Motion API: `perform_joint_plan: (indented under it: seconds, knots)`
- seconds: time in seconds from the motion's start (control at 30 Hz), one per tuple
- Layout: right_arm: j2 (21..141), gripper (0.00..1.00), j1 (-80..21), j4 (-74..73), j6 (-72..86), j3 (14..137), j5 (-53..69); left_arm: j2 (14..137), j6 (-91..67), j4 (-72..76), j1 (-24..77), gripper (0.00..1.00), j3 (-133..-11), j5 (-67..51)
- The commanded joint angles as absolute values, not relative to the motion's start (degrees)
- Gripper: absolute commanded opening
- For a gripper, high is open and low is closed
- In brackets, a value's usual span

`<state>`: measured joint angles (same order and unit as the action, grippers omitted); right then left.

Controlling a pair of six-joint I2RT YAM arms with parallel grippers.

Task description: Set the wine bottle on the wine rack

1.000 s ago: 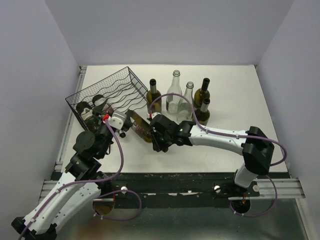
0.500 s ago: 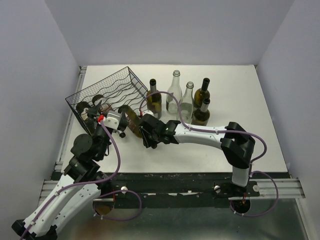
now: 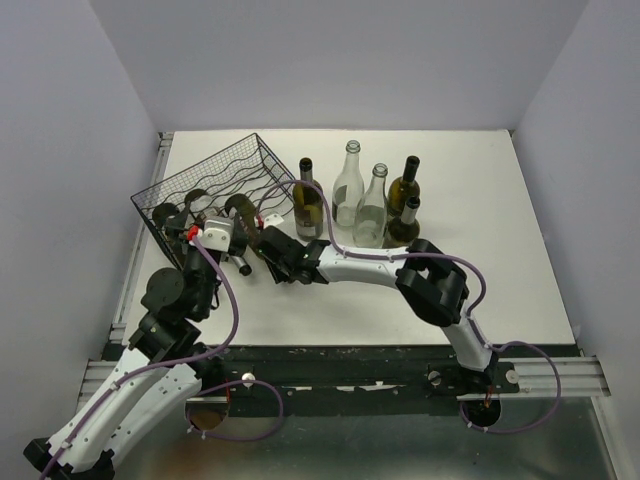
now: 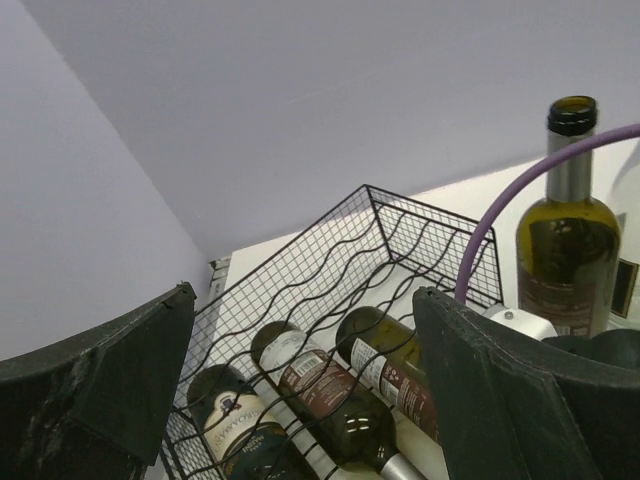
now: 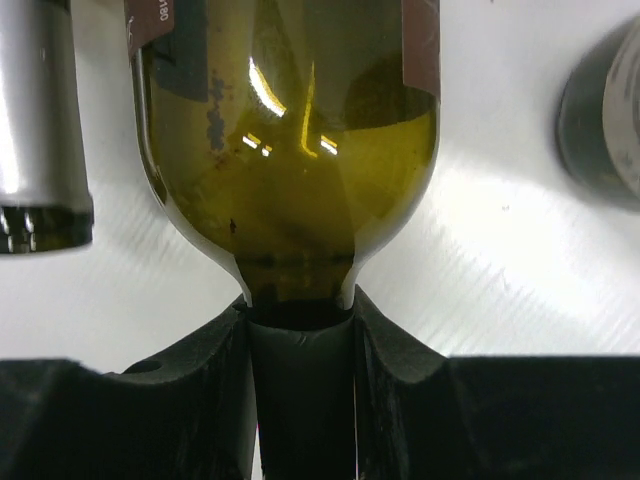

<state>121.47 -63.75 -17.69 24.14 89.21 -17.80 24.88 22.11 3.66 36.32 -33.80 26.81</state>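
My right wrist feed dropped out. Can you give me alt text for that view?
The right gripper is shut on the neck of a green wine bottle, whose shoulder fills the upper frame. A silver-capped bottle neck shows at the left, with the white table behind.

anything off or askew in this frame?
The wine rack sits skewed to the table edges at the far left. A purple cable arcs right across the upright green bottle and could snag it. Nothing looks spilled or broken.
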Motion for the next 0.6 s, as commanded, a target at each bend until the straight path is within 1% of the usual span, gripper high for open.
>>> perform_joint_plan:
  seconds: [0.0, 0.1, 0.43, 0.57]
  knots:
    - [124.5, 0.01, -64.1, -11.1, 19.7, 96.8, -26.3, 25.0, 20.8, 8.8, 35.9, 0.99, -32.8, 38.4]
    - [127.3, 0.01, -64.1, -11.7, 17.7, 100.4, -27.9, 24.2, 20.3, 9.8, 35.8, 0.99, -32.5, 40.4]
    - [135.4, 0.01, -63.9, -15.8, 13.0, 111.5, -32.7, 23.6, 19.0, 10.7, 34.7, 0.99, -32.1, 40.8]
    - [139.9, 0.01, -63.6, -22.8, 14.3, 121.6, -33.0, 24.0, 18.4, 10.3, 34.2, 0.99, -32.3, 40.8]
